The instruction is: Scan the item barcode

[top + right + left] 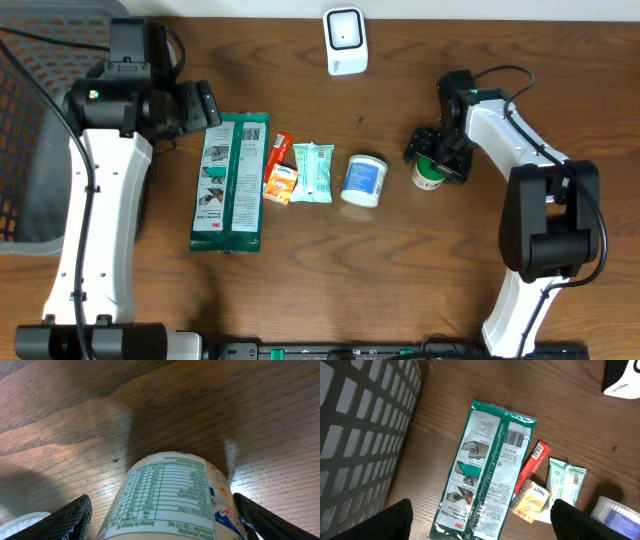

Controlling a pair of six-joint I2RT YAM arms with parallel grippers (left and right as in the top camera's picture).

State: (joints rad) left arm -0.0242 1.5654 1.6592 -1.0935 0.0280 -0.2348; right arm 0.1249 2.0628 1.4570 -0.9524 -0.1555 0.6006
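Where visible, cream cup carries green nutrition table.

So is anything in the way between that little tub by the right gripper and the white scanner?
Nothing visible. Only bare table lies between the little tub at the right gripper and the white scanner. The white jar sits off to the side.
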